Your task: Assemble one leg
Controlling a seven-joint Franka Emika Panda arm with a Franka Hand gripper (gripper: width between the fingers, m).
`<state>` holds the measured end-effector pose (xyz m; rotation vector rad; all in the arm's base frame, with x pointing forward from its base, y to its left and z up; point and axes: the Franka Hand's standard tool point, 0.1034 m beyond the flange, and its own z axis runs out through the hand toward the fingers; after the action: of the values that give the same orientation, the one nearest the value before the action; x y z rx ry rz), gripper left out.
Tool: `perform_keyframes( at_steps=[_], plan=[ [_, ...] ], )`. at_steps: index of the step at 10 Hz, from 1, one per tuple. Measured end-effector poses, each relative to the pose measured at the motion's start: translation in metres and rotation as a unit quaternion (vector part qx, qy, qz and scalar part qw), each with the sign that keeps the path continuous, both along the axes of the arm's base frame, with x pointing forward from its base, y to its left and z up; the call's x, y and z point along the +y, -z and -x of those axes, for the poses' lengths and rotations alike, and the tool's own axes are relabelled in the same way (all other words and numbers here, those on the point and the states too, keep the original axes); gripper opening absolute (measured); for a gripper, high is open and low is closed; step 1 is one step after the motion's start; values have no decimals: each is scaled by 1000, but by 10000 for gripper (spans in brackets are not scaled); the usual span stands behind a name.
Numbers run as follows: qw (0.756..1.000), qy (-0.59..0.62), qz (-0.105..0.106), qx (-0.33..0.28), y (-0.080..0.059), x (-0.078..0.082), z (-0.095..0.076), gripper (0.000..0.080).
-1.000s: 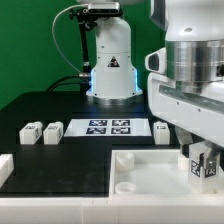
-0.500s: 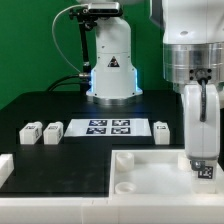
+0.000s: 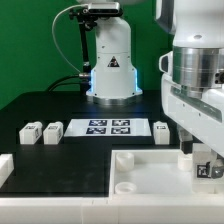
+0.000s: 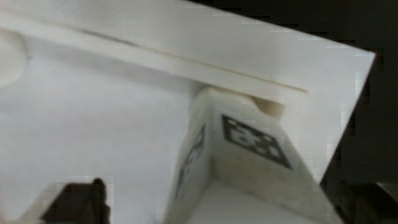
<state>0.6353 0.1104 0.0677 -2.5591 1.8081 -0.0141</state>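
I see the black table (image 3: pixel 40 105) spread out well away from the gripper, with the arm's white base (image 3: pixel 112 62) at its far side. The large white tray-like part (image 3: pixel 140 180) lies directly under the gripper, raised rim toward me. The marker board (image 3: pixel 108 127) lies flat on the table, off toward the exterior view's left of the gripper. The gripper (image 3: pixel 207 160) hangs over the tray's corner on the exterior view's right, and one leg (image 3: pixel 209 168) shows between its fingers, tag facing out. In the wrist view that leg (image 4: pixel 240 150) stands on the tray floor close against the rim, with a dark fingertip (image 4: pixel 77 198) apart from it. The fingers are not clamped on it. Three more legs (image 3: pixel 29 131) (image 3: pixel 51 129) (image 3: pixel 163 130) sit on the table, the last nearest the gripper.
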Motion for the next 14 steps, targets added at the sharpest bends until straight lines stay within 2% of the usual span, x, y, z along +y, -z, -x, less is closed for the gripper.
perform_keyframes(
  at_steps=[3,5,6,8,9,10,11,12,13,14],
  plan=[
    [983,-182,6,-3,-1,0,-1,649],
    [946,-323,16,-37,-6,10,-8,649],
    [926,-373,27,-58,-2,2,-2,649],
    [899,-435,26,-45,1,-6,7,649],
    [900,-433,26,-46,1,-5,6,649],
    [909,-414,25,-46,1,-5,7,557],
    [910,-412,24,-46,2,-5,7,557],
    [928,-369,20,-48,2,-4,7,345],
    [940,-336,18,-48,2,-3,7,291],
    [959,-280,13,-50,1,-3,7,291]
  ],
)
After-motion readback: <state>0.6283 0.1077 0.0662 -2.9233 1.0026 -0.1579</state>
